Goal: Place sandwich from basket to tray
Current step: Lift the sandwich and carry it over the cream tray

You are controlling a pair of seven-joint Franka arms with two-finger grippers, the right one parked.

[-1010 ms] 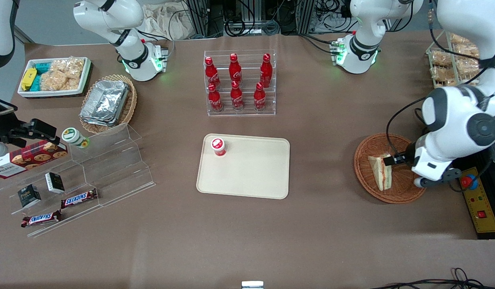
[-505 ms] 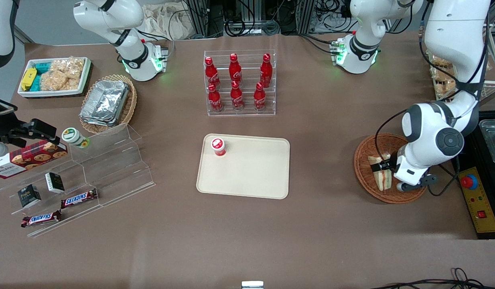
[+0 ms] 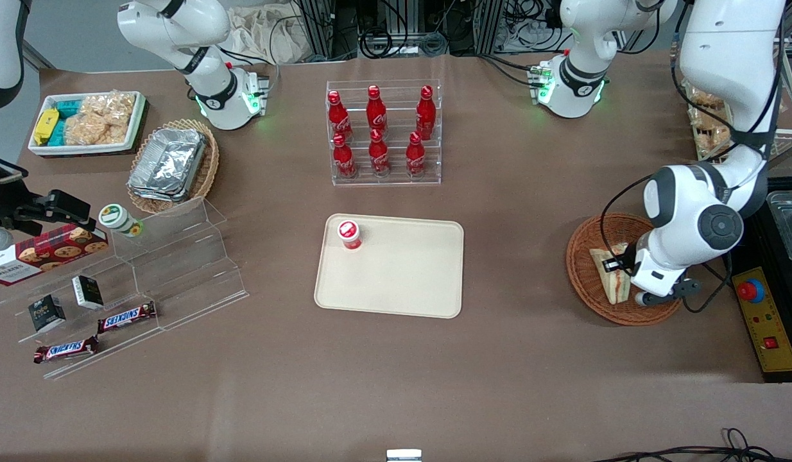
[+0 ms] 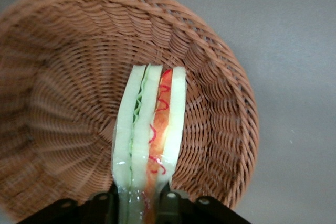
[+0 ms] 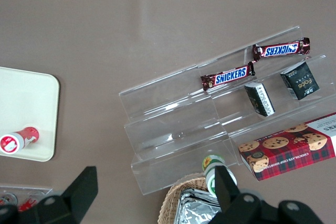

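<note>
The sandwich [image 3: 609,276], a pale wedge with red and green layers, lies in the reddish-brown wicker basket [image 3: 585,282] toward the working arm's end of the table. My left gripper [image 3: 617,263] is down in the basket, its fingers [image 4: 169,203] pressed on either side of the sandwich [image 4: 149,135], shut on it. The wrist view shows the basket's woven wall [image 4: 63,93] around the sandwich. The cream-beige tray [image 3: 402,276] lies at the table's middle, apart from the basket.
A small red-capped cup [image 3: 349,233] stands on the tray's corner. An acrylic rack of red bottles [image 3: 383,131] stands farther from the front camera than the tray. An acrylic step shelf with snack bars [image 3: 126,282] and a foil-container basket [image 3: 171,163] lie toward the parked arm's end.
The left arm came down over the basket and the gripper moved onto the sandwich, closing on it. The sandwich has shifted slightly in the basket.
</note>
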